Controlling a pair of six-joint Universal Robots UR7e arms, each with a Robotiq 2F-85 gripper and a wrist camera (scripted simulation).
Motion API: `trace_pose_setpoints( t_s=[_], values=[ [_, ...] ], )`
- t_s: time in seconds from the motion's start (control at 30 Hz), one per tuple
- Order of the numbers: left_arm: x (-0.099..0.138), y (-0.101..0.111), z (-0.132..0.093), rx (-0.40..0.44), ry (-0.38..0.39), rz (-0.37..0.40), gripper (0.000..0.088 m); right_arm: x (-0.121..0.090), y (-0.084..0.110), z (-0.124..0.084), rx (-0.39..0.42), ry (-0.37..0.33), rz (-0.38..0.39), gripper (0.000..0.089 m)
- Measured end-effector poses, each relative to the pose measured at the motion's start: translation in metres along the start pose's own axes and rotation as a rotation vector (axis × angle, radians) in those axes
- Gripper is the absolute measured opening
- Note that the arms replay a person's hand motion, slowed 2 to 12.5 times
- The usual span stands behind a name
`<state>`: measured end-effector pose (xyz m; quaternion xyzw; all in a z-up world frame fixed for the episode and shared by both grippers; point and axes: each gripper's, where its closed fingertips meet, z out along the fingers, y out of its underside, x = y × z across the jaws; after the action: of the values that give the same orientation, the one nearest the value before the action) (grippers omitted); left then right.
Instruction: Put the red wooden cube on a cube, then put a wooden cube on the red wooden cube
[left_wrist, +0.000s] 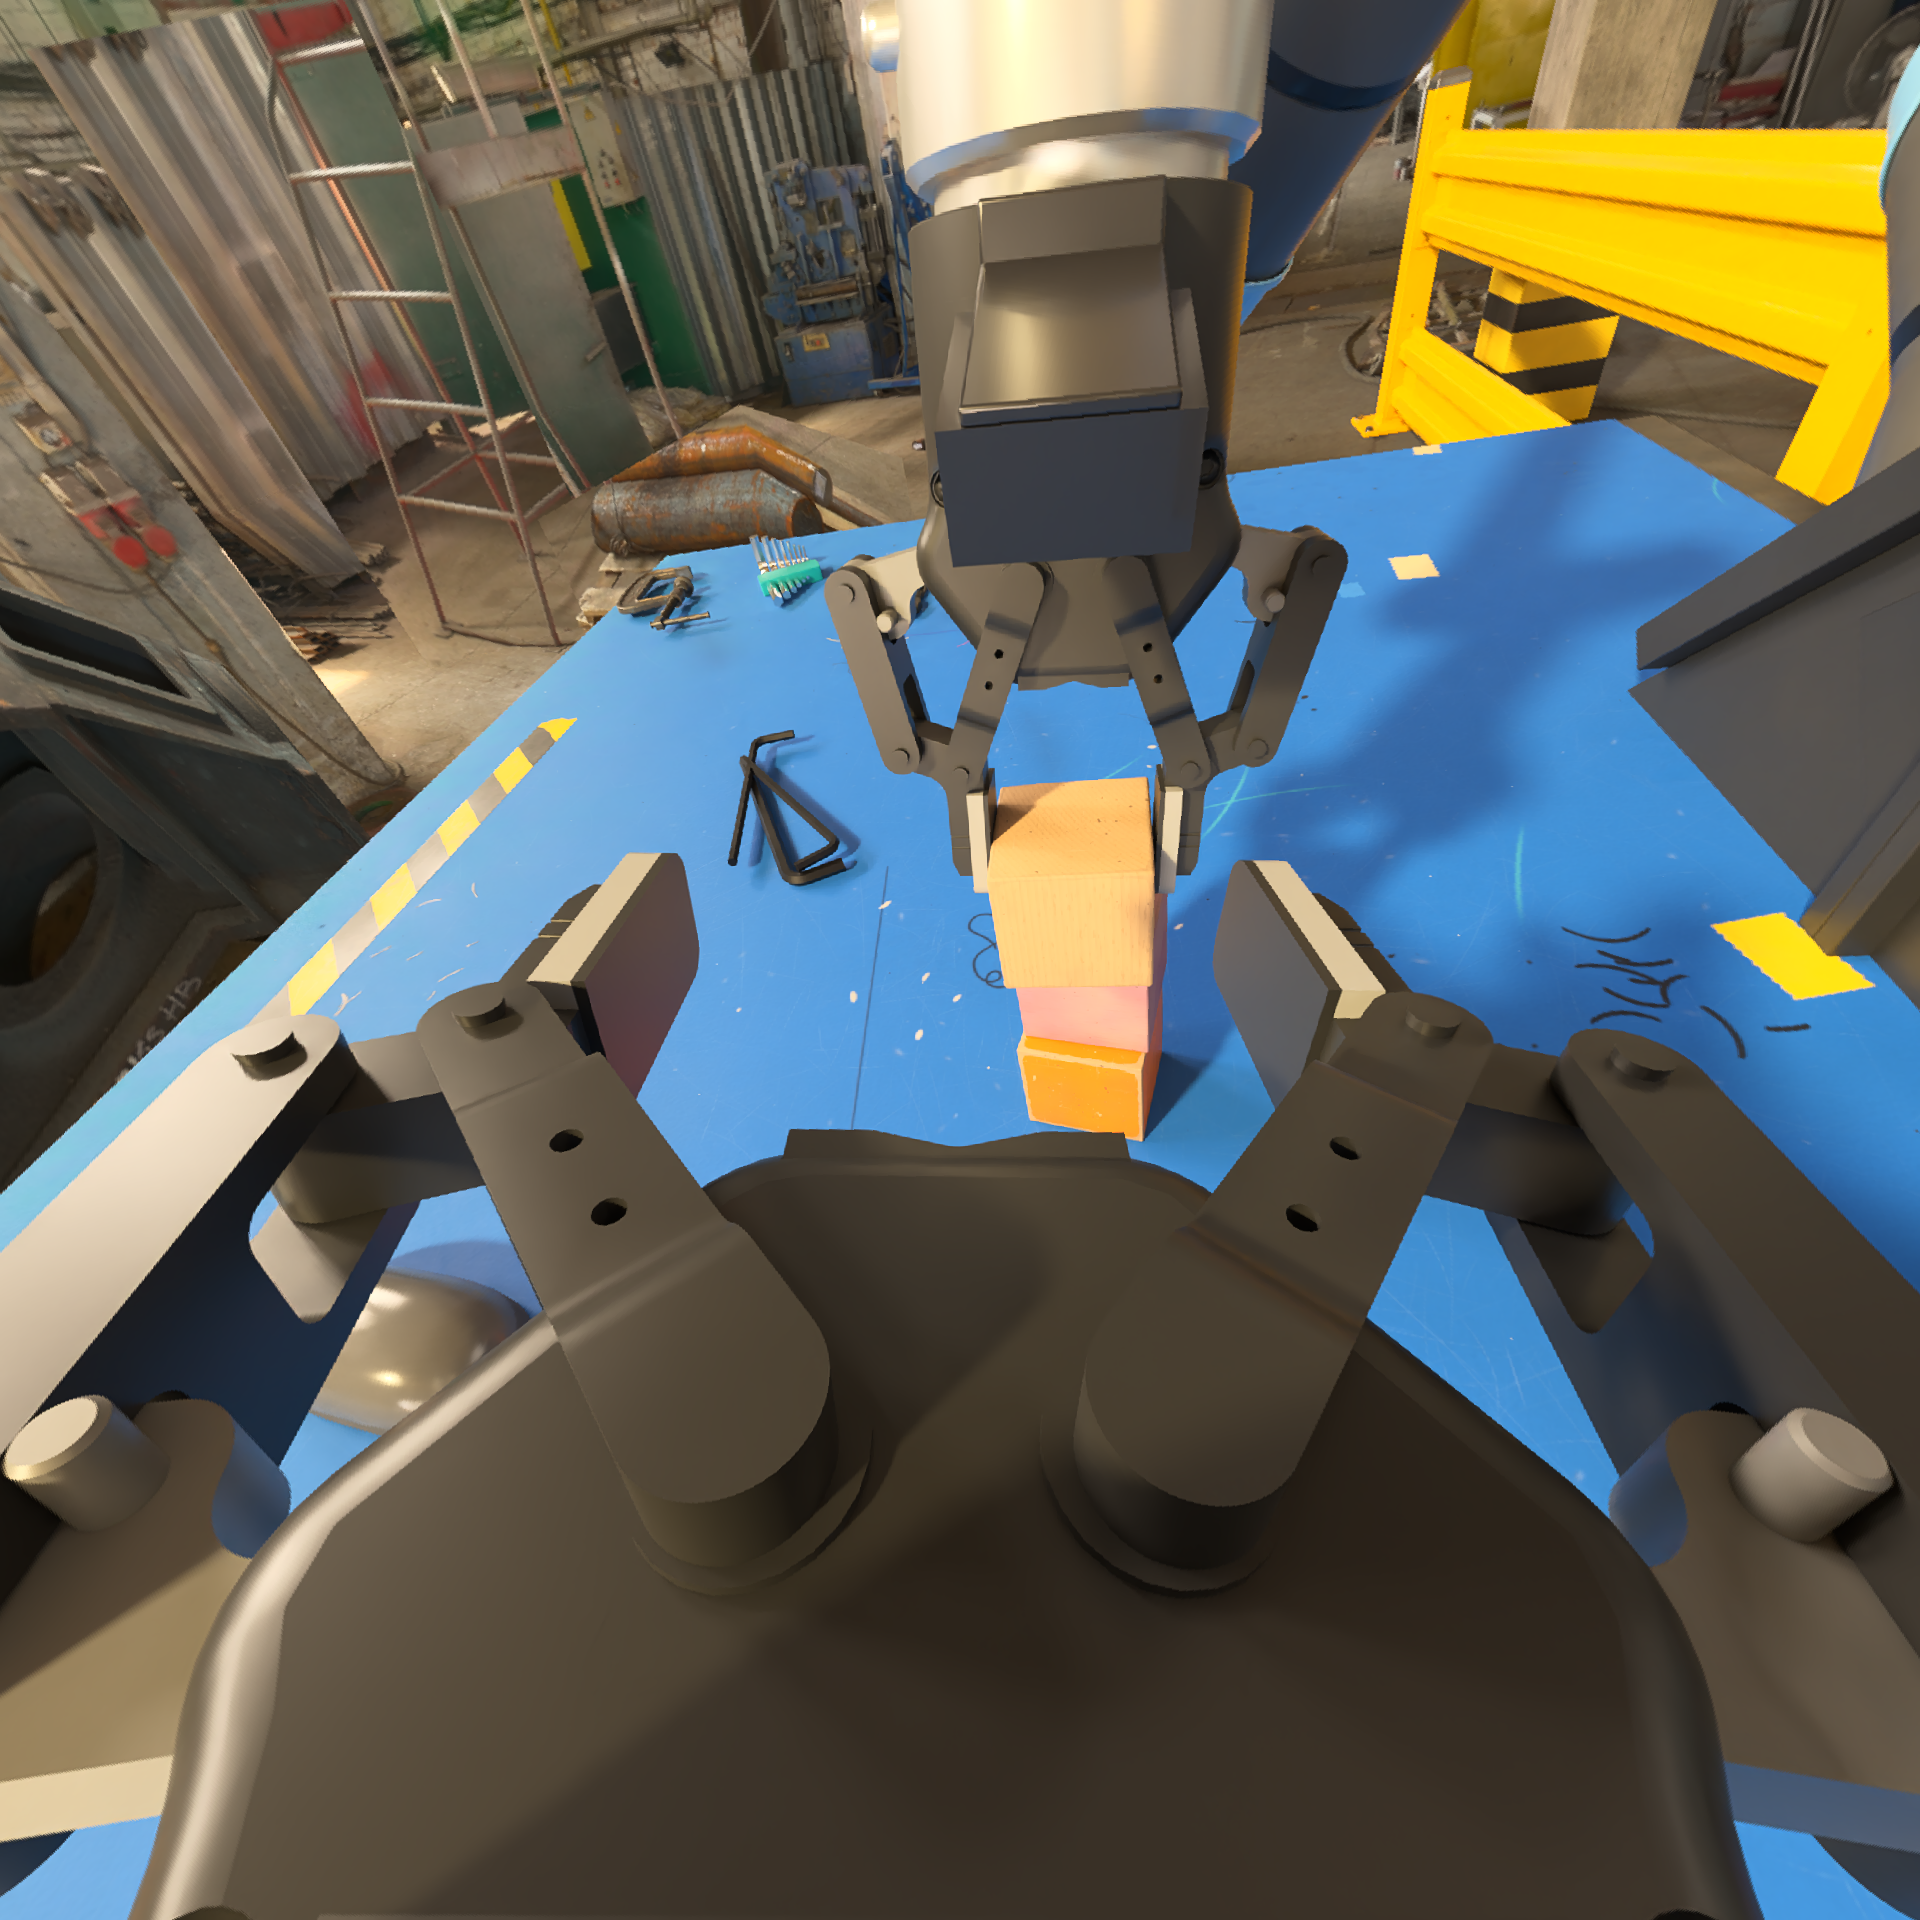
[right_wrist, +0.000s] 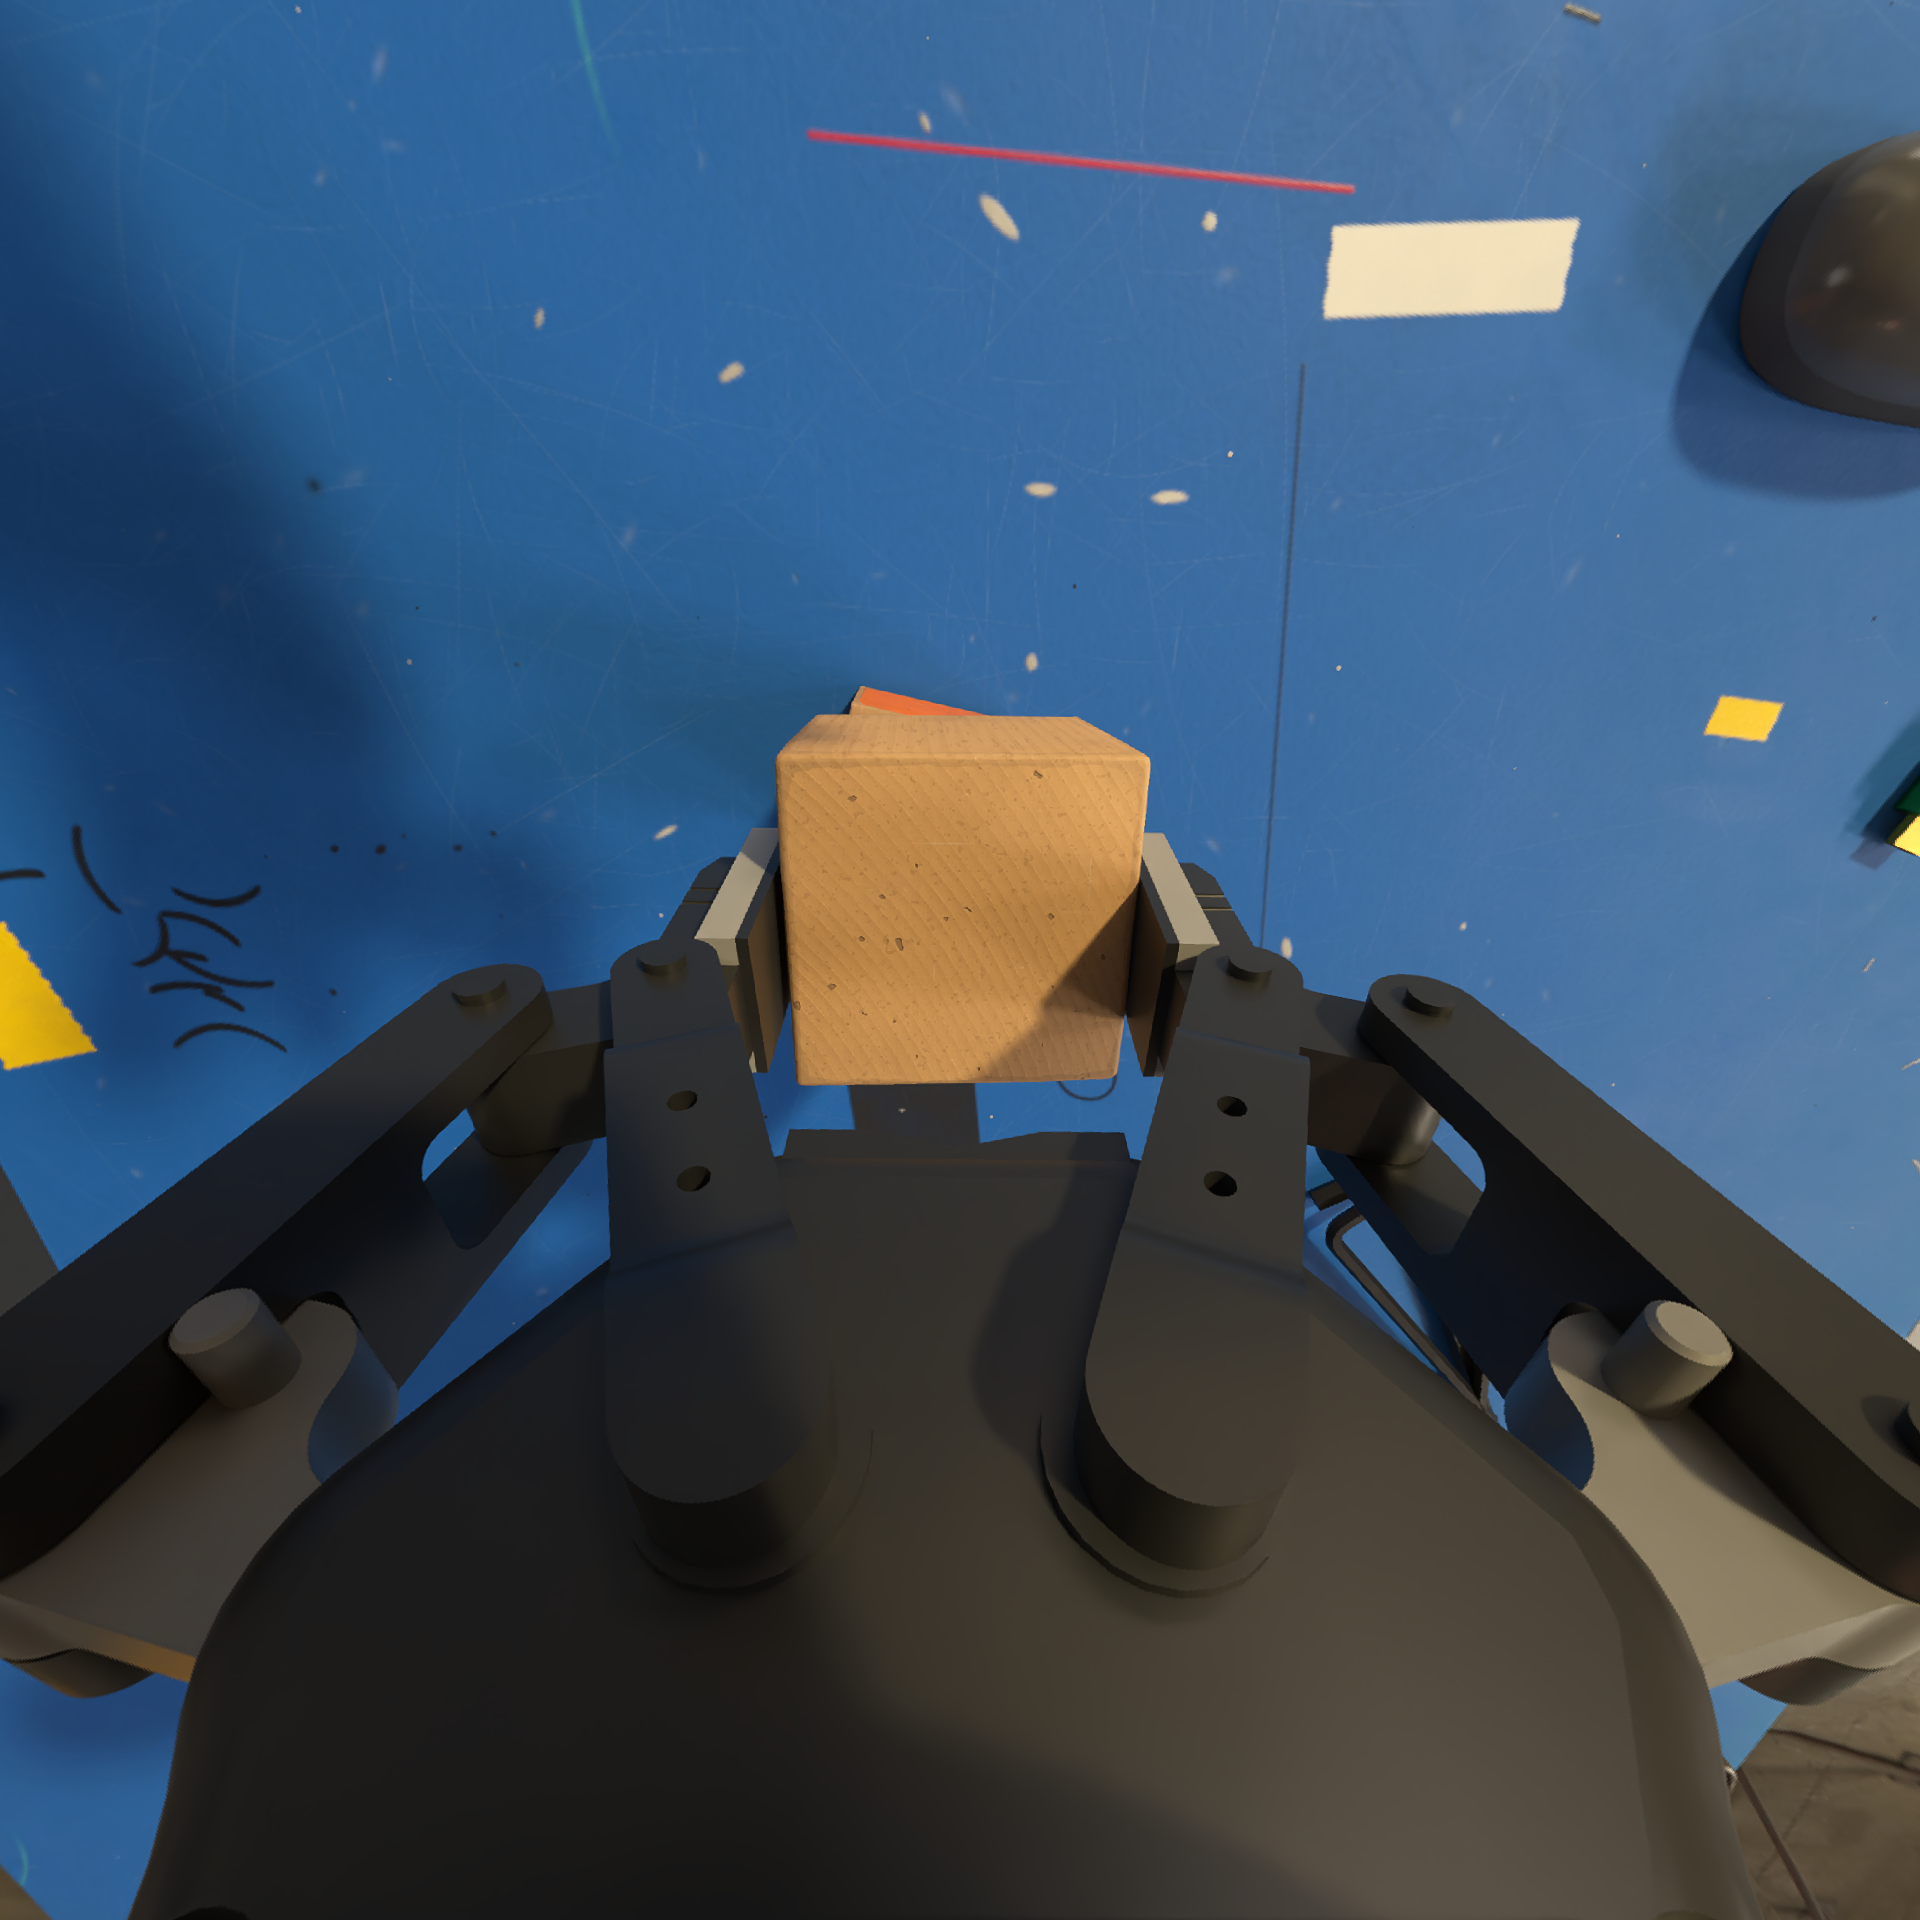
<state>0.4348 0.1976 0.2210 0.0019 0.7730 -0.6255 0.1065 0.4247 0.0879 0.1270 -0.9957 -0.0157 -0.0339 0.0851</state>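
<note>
Left gripper (left_wrist: 956, 935) sits spread wide with nothing in it, just short of a three-cube stack: orange cube (left_wrist: 1086, 1086) at the bottom, red cube (left_wrist: 1089, 1013) in the middle, tan cube (left_wrist: 1075, 894) on top. Right gripper (right_wrist: 961, 961) is pinching that tan one. Blue table (left_wrist: 1455, 831), three hex keys (left_wrist: 790, 821) past the left finger, workshop behind.

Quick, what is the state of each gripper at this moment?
Left gripper: open, holding nothing.
Right gripper: shut on the plain wooden cube, which sits atop the red wooden cube and orange cube.
</note>
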Motion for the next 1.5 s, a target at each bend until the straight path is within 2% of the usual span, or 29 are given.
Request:
trace_pose_setpoints(
  t_s=[0.77,1.03,1.17,1.33,1.5],
  values=[
    [0.005,0.001,0.005,-0.034,0.001,0.029,0.0854,0.001,0.001,0.002,0.002,-0.003,0.017,0.0527],
    [0.007,0.001,0.007,-0.044,0.003,0.039,0.0854,0.006,0.002,0.003,0.003,0.045,0.027,0.0540],
    [0.007,0.001,0.007,-0.048,0.002,0.040,0.0854,0.009,0.005,0.003,0.002,0.064,0.035,0.0581],
    [0.007,0.002,0.007,-0.052,0.002,0.038,0.0854,0.008,0.005,0.000,0.029,0.079,0.052,0.0608],
    [0.007,0.002,0.007,-0.050,0.002,0.038,0.0854,0.007,0.004,-0.007,0.095,0.109,0.063,0.0630]
  ],
)
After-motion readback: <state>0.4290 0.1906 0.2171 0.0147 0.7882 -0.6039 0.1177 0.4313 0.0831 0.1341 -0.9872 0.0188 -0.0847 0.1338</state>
